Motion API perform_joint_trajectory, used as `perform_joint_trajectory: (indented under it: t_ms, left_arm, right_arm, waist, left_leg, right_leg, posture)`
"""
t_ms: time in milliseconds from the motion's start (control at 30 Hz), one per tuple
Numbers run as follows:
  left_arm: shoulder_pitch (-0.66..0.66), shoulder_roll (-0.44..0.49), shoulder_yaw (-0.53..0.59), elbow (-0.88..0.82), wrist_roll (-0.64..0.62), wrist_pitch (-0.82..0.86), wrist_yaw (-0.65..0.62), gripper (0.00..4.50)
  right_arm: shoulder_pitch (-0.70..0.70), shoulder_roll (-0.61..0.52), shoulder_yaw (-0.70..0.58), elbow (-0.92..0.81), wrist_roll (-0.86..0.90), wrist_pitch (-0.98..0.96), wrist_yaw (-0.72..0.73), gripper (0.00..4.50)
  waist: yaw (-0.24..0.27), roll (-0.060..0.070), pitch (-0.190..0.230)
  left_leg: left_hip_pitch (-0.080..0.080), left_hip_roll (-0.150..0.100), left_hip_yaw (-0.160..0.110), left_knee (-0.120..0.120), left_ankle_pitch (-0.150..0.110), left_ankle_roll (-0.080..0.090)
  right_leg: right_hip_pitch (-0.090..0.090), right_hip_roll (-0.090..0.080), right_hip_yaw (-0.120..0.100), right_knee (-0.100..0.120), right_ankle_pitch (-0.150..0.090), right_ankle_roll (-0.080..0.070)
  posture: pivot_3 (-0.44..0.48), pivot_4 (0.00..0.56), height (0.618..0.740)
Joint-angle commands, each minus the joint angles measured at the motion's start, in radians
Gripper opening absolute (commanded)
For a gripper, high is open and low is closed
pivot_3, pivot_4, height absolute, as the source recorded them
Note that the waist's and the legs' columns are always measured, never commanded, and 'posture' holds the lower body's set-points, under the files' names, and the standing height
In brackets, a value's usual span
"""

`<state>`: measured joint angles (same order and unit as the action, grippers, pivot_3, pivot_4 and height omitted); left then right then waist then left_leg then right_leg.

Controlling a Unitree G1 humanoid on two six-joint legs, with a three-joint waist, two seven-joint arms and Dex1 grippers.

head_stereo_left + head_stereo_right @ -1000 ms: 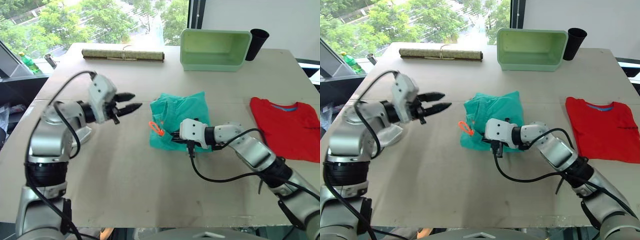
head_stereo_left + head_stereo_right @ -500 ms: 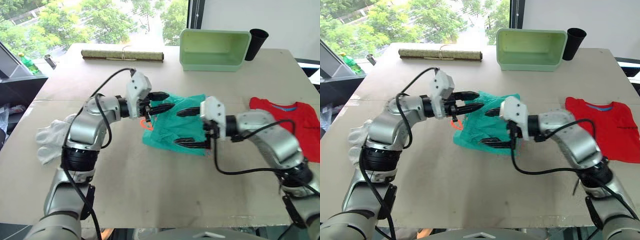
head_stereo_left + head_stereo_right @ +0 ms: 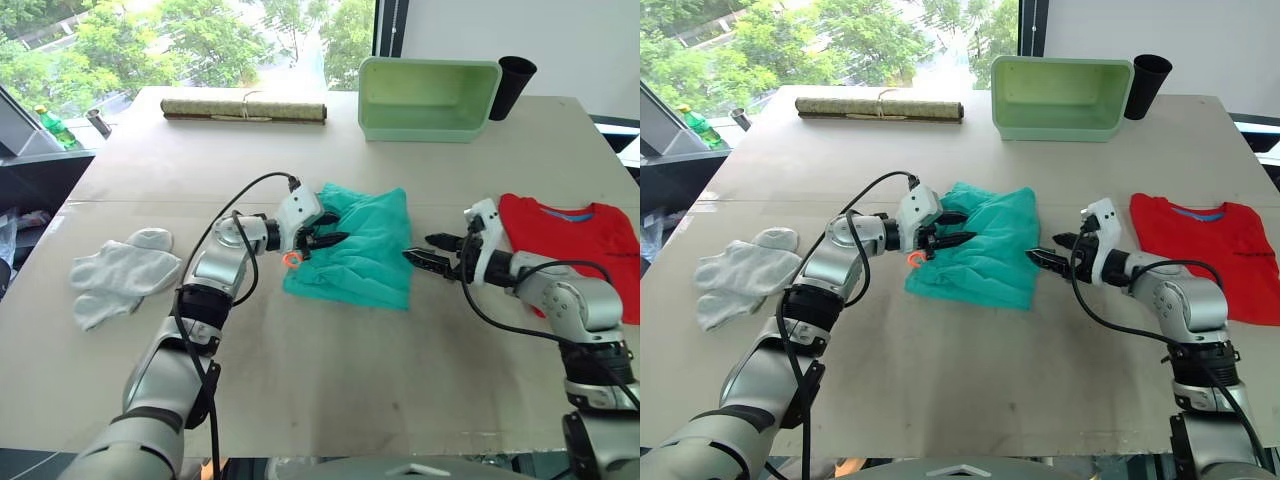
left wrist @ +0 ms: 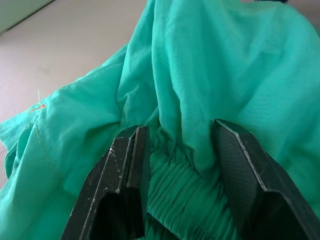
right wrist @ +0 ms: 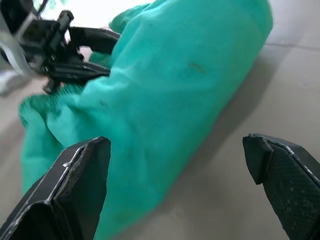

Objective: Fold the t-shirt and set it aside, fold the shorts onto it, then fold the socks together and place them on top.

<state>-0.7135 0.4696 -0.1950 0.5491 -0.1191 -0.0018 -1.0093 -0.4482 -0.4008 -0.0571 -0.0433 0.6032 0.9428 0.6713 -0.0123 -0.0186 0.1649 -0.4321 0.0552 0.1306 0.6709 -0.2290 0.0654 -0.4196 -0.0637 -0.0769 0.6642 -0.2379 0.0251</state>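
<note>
The teal shorts [image 3: 358, 248] lie bunched in the middle of the table, their orange drawstring [image 3: 292, 259] at the left edge. My left gripper [image 3: 335, 228] is open at that edge, its fingers [image 4: 129, 167] astride the gathered waistband [image 4: 185, 200]. Just off the shorts' right edge, my right gripper [image 3: 426, 248] stands open and holds nothing. The red t-shirt [image 3: 580, 255] lies flat at the table's right side, behind my right arm. The grey socks [image 3: 120, 275] rest near the left edge.
A light green bin [image 3: 430, 98] and a black cup [image 3: 512, 85] stand at the back right. A rolled mat [image 3: 245, 108] lies at the back left. A green bottle [image 3: 55, 122] sits beyond the table's left corner.
My right gripper opened, let go of the shorts and drew back to the right. My left arm swung right, onto the shorts' waistband, uncovering the socks.
</note>
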Motion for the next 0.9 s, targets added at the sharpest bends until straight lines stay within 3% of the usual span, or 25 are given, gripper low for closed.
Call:
perform_joint_trajectory:
  t_ms: [33, 233, 267, 300, 400, 567, 700, 900]
  left_arm:
    - [-0.002, 0.000, 0.017, 0.026, 0.019, -0.037, 0.004, 2.20]
    - [0.016, 0.002, 0.026, 0.025, 0.019, -0.044, 0.008, 2.20]
    - [0.020, 0.003, 0.028, 0.024, 0.019, -0.044, 0.009, 2.20]
    - [0.024, 0.004, 0.030, 0.022, 0.019, -0.044, 0.009, 2.20]
    - [0.030, 0.005, 0.036, 0.020, 0.020, -0.045, 0.007, 2.20]
    - [0.027, 0.004, 0.059, -0.005, -0.001, -0.032, 0.002, 2.20]
    - [0.028, 0.021, 0.074, -0.066, -0.027, -0.005, -0.018, 2.20]
    - [0.064, 0.081, 0.125, -0.390, -0.168, 0.200, -0.089, 2.20]
  right_arm:
    - [-0.061, 0.061, -0.004, 0.062, 0.028, 0.041, -0.031, 4.45]
    - [-0.106, 0.125, 0.021, 0.128, 0.006, 0.053, -0.054, 4.45]
    - [-0.108, 0.132, 0.015, 0.135, 0.007, 0.047, -0.058, 3.95]
    - [-0.110, 0.139, 0.005, 0.139, 0.014, 0.046, -0.059, 3.79]
    - [-0.116, 0.153, -0.016, 0.144, 0.025, 0.047, -0.067, 2.67]
    - [-0.116, 0.142, -0.019, 0.123, 0.018, 0.053, -0.072, 0.26]
    - [-0.121, 0.098, -0.023, 0.068, 0.012, 0.070, -0.081, 0.12]
    - [-0.107, -0.090, -0.126, -0.139, 0.114, 0.235, -0.065, 0.12]
  waist:
    - [0.000, 0.000, 0.000]
    - [-0.001, 0.000, 0.000]
    - [-0.001, 0.000, 0.000]
    - [-0.002, 0.000, 0.000]
    - [-0.003, 0.000, 0.000]
    - [-0.003, 0.000, 0.000]
    - [-0.003, 0.000, 0.000]
    - [0.002, 0.001, 0.001]
  left_leg:
    - [0.000, 0.000, 0.000, 0.000, 0.000, 0.000]
    - [0.000, 0.000, 0.000, 0.000, 0.000, 0.000]
    - [0.000, 0.000, 0.000, 0.000, 0.000, 0.000]
    - [0.000, 0.000, 0.000, 0.000, 0.000, 0.000]
    - [0.000, 0.000, 0.000, 0.000, 0.000, 0.000]
    - [0.000, 0.000, 0.000, 0.000, 0.000, 0.000]
    - [0.000, 0.000, 0.000, 0.000, 0.000, 0.000]
    - [-0.002, 0.000, -0.002, -0.001, 0.000, 0.000]
  right_leg:
    - [0.000, 0.000, 0.000, 0.000, 0.000, 0.000]
    - [0.000, 0.000, 0.000, 0.000, 0.000, 0.000]
    - [0.000, 0.000, 0.000, 0.000, 0.000, 0.000]
    - [0.000, 0.000, 0.000, 0.000, 0.000, 0.000]
    - [0.000, 0.000, 0.000, 0.000, 0.000, 0.000]
    - [0.000, 0.000, 0.000, 0.000, 0.000, 0.000]
    - [0.000, -0.001, 0.000, 0.000, 0.000, 0.000]
    - [-0.001, -0.004, 0.000, -0.001, 0.000, 0.000]
  posture:
    - [0.000, 0.150, 0.740]
    - [0.000, 0.150, 0.740]
    - [0.000, 0.150, 0.740]
    - [0.000, 0.150, 0.740]
    - [0.000, 0.150, 0.740]
    - [0.000, 0.150, 0.740]
    - [0.000, 0.150, 0.740]
    - [0.000, 0.150, 0.740]
